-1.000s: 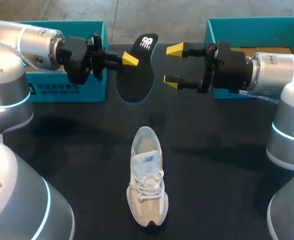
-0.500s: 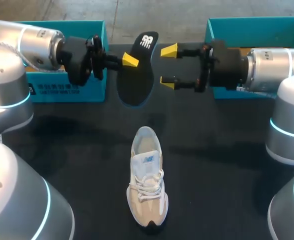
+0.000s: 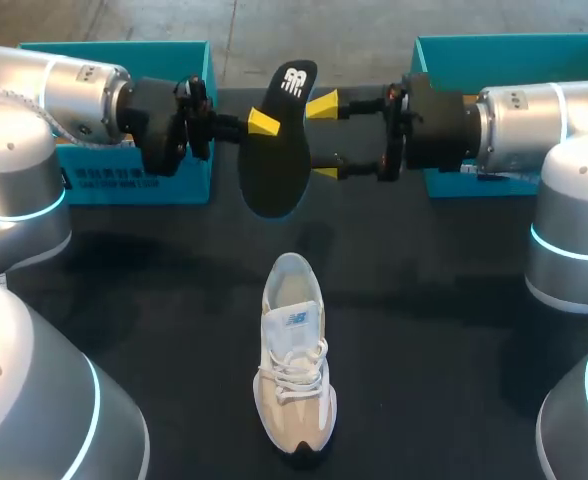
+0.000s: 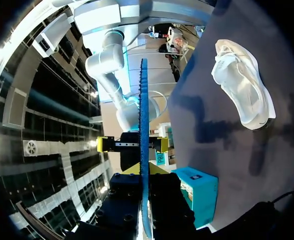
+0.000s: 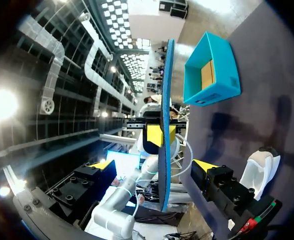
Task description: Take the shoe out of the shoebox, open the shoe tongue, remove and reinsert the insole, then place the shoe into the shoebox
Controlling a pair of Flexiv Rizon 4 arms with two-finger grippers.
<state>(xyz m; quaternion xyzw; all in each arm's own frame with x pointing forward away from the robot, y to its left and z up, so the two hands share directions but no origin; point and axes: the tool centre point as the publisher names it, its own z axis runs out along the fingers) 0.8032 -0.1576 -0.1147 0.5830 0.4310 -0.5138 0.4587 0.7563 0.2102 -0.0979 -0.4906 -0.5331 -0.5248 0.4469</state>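
You've got the table (image 3: 454, 300) with the left shoebox (image 3: 134, 185) and right shoebox (image 3: 514, 45) along its far edge. The shoe (image 3: 294, 360) sits sole-down mid-table, outside both. The insole (image 3: 274, 160) is held in the air between the boxes. The left gripper (image 3: 259, 122) is clamped on it. The right gripper (image 3: 323, 138) has its fingers spread, straddling the opposite edge without pinching it.

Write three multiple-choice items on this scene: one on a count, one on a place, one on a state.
1. How many teal boxes stand on the table? A one, B two, C three.
2. The shoe lies: A in a box, B on the table, C in a gripper.
3. The right gripper is: A open, B shut on the shoe, C out of view.
Key: 1 B, one at each far corner; 2 B, it rests on the dark top; 3 A, its fingers stand apart with the insole between them.
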